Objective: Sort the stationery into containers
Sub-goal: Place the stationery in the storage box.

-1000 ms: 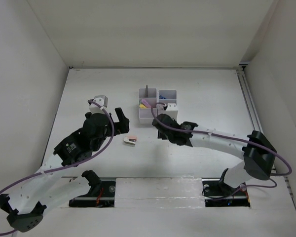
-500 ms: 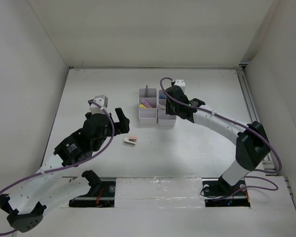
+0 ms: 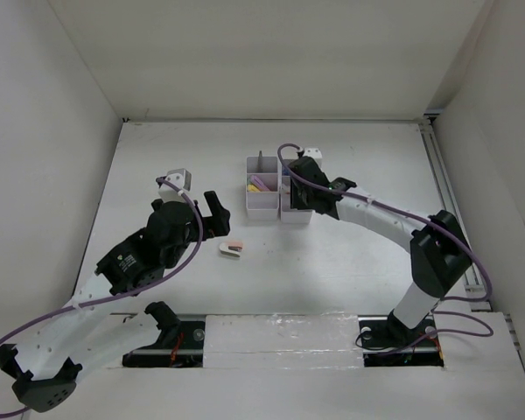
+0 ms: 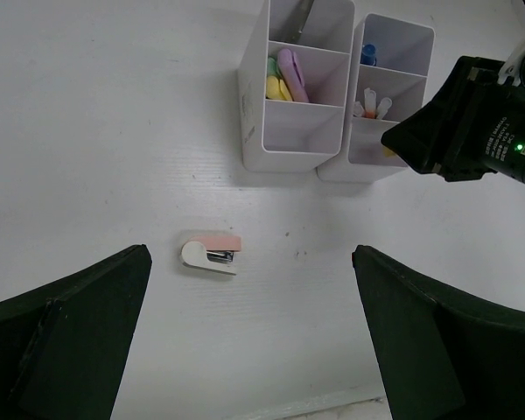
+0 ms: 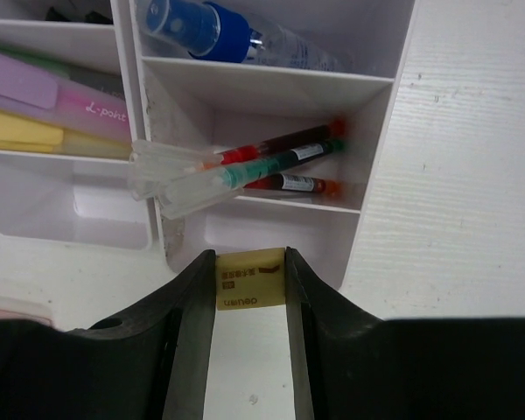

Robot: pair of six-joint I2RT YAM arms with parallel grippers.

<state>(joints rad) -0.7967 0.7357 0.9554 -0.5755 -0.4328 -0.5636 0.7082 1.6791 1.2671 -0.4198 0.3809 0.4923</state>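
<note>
Right fingers (image 5: pixel 189 337), eraser (image 5: pixel 250 278) now nearer organiser (image 5: pixel 271 86) front

organisers (image 5: pixel 264 77): white plastic, smooth, faint sheen | desk (image 5: pixel 472 175): white, matt, fine grain | eraser (image 5: pixel 250 280): tan, matt, printed | glue bottle (image 5: pixel 271 40): clear glossy plastic | stapler (image 4: pixel 212 255): smooth plastic, metal inside | right gripper (image 5: pixel 250 262) jaws: black matt plastic

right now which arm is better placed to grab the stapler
Left: the left gripper hangs open above the stapler; the right gripper is shut on the eraser at the organisers.
</note>
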